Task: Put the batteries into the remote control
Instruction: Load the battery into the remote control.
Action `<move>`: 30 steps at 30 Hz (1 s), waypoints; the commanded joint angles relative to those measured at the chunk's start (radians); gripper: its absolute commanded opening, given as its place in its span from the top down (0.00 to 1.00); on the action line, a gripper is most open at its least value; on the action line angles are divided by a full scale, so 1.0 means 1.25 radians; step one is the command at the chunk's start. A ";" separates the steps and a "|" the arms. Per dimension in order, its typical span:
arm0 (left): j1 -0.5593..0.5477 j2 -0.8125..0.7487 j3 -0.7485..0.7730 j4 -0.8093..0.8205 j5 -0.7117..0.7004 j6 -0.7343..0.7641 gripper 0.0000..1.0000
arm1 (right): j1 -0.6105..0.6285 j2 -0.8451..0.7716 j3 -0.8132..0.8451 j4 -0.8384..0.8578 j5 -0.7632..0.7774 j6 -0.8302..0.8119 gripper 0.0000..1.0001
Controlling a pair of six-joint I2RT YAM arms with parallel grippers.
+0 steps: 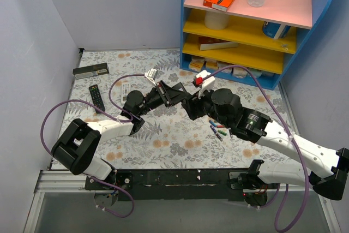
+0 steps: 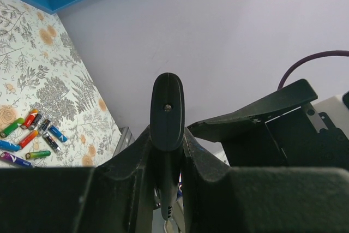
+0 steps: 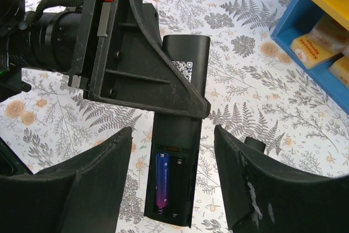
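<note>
Remote (image 3: 191,50): black, matte, bar-shaped. Its midsection is hidden behind the left gripper (image 2: 167,151), which is clamped on it and holds it off the floral table (image 1: 163,140) near centre. Compartment open, one glossy blue-violet battery (image 3: 162,181) seated inside.
Right gripper (image 3: 173,189): fingers apart, flanking the remote's open end; contact cannot be told.
Batteries (image 1: 218,129): loose cluster of thin cylinders, just right of the grippers.
</note>
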 commanded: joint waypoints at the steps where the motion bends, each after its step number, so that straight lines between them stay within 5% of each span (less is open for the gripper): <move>1: 0.011 -0.012 -0.001 0.025 0.021 -0.003 1.00 | 0.000 0.009 0.057 -0.007 0.006 -0.031 0.31; 8: 0.046 -0.018 0.010 -0.027 0.063 0.011 1.00 | 0.000 0.015 0.124 -0.042 -0.045 -0.098 0.31; 19: 0.092 -0.015 0.102 -0.188 0.232 0.094 1.00 | -0.005 0.014 0.204 -0.221 -0.331 -0.543 0.32; 23: 0.092 -0.022 0.138 -0.257 0.281 0.142 1.00 | -0.005 0.024 0.201 -0.250 -0.353 -0.582 0.32; 30: 0.092 -0.017 0.165 -0.278 0.327 0.154 1.00 | -0.013 0.053 0.210 -0.283 -0.394 -0.623 0.49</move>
